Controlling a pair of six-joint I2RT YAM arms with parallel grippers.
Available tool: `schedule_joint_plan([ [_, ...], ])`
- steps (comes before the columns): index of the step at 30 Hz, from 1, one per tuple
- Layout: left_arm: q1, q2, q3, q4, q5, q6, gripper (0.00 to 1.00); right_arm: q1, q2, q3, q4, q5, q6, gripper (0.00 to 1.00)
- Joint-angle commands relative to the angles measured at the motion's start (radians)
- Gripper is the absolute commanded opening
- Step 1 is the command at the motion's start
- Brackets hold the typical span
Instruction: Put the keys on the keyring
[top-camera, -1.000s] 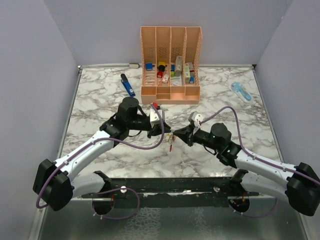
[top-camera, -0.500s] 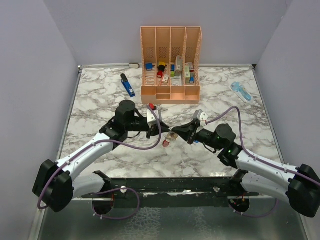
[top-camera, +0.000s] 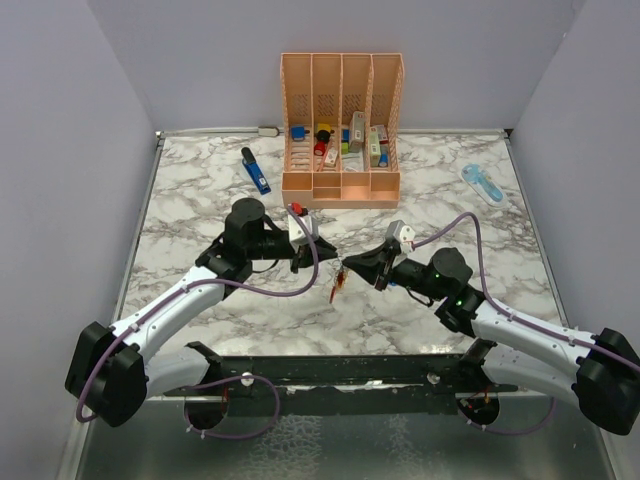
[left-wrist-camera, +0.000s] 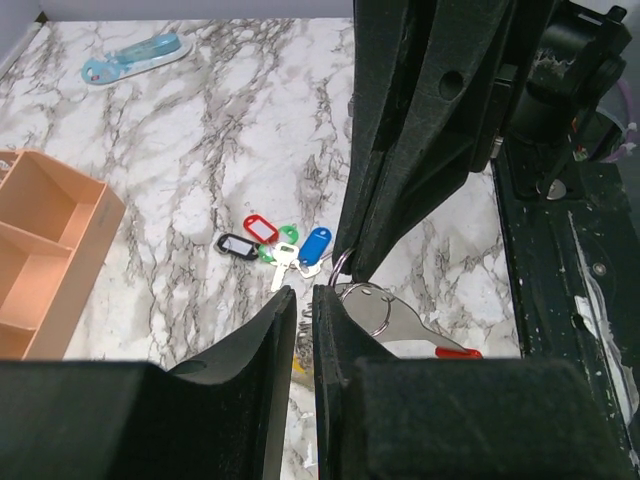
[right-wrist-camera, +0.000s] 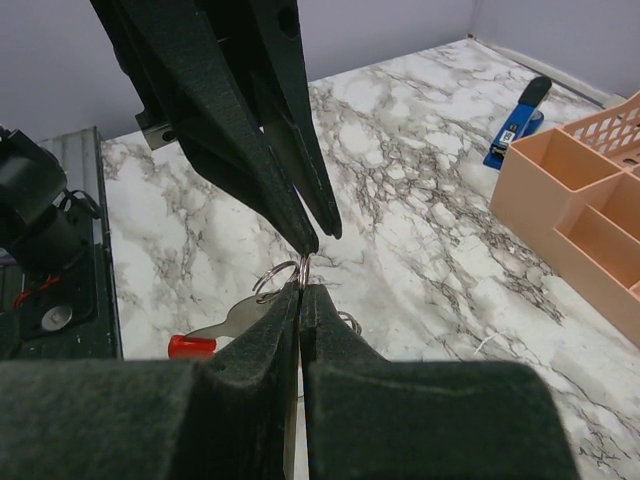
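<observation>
Keyring (right-wrist-camera: 277, 280), with a red-headed key (right-wrist-camera: 191, 346) hung on it, is held above the desk (right-wrist-camera: 400, 150), clamped in the right tool (right-wrist-camera: 300, 292); whether the adjoining left tool (right-wrist-camera: 312, 232) grips it cannot be told; tagged keys (left-wrist-camera: 275, 243) are seen below.

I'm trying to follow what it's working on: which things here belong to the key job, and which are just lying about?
Part of the job: metal key ring; silver key with red head; bunch of tagged keys.

Lying about: orange desk organiser; blue pen-like tool; pale blue gadget.
</observation>
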Motion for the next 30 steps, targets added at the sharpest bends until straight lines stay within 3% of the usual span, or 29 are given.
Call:
schedule_joint_plan([
  [1, 0.007, -0.015, 0.000, 0.032, 0.093, 0.011, 0.16, -0.001, -0.016, 0.031, 0.012, -0.029, -0.001, 0.01],
  [21, 0.021, -0.010, 0.024, -0.111, 0.283, 0.085, 0.14, -0.001, -0.029, 0.029, -0.001, -0.020, -0.005, 0.01],
  [30, 0.026, 0.004, 0.019, -0.063, 0.160, 0.134, 0.14, -0.001, -0.033, 0.048, -0.027, -0.047, -0.008, 0.01],
])
